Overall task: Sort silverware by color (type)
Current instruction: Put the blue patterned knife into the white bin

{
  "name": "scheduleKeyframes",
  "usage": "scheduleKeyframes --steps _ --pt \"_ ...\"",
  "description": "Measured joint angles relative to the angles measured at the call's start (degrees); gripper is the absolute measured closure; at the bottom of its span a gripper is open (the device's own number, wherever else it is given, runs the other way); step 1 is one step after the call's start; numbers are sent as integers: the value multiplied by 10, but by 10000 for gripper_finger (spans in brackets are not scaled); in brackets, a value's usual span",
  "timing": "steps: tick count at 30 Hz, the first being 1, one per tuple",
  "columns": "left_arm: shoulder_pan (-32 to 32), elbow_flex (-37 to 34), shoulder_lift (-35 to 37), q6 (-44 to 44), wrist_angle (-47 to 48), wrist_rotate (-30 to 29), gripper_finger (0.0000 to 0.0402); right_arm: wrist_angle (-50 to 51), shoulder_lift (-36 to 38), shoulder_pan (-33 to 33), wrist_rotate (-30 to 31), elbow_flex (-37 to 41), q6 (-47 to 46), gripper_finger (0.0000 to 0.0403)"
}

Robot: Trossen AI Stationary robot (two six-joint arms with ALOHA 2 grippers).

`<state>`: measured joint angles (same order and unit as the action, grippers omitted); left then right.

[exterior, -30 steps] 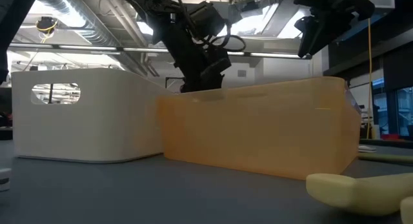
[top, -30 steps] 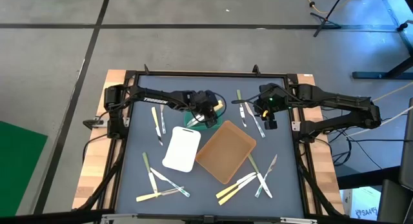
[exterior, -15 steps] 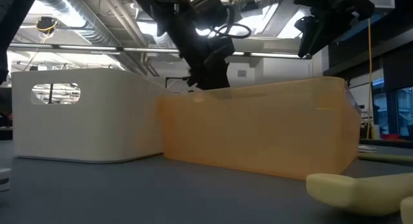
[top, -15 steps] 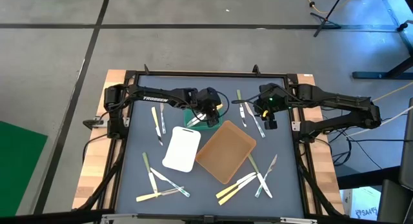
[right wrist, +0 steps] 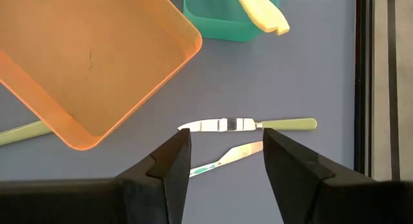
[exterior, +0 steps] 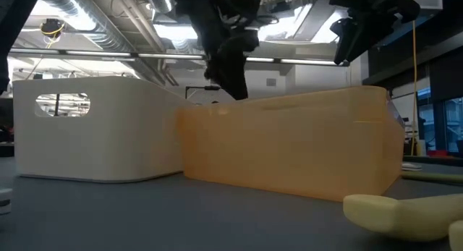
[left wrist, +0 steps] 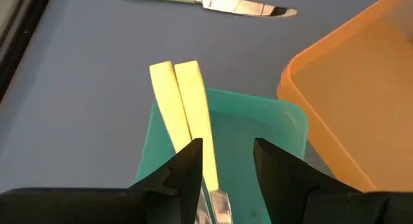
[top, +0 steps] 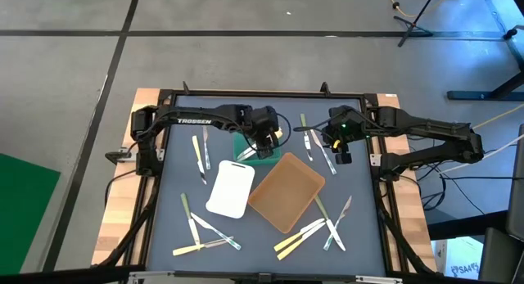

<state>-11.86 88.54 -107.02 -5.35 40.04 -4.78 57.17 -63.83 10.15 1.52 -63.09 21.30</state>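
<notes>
My left gripper (top: pixel 263 143) hangs open over the small green tray (left wrist: pixel 258 121). In that tray lie two cream-yellow utensils (left wrist: pixel 184 101), their handle ends resting over the tray's rim; they show below and between the open fingers, and I see no touch. My right gripper (top: pixel 338 150) waits open at the far right of the table. Under it a green-handled knife (right wrist: pixel 245 124) and a second knife lie flat on the mat. More silverware lies loose at the left (top: pixel 201 157), near left (top: pixel 205 235) and near right (top: pixel 315 231).
The brown tray (top: pixel 286 191) stands mid-table, close beside the green tray (top: pixel 243 146). The white tray (top: pixel 231 188) stands to the brown tray's left. In the low view both trays (exterior: pixel 289 142) hide the green tray. The table's dark frame (top: pixel 372 137) runs close to my right gripper.
My left gripper has risen straight up from the green tray and tipped a little, its fingers staying open. The two cream-yellow utensils have stayed in the tray.
</notes>
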Motion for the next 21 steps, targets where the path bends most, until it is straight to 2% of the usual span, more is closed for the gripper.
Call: scheduleKeyframes --steps 11,21 --pt "-1 5 150 9 70 -52 269 -1 0 0 0 0 0 223" --pt "-1 5 278 -96 209 -133 269 -3 0 0 0 0 0 224"
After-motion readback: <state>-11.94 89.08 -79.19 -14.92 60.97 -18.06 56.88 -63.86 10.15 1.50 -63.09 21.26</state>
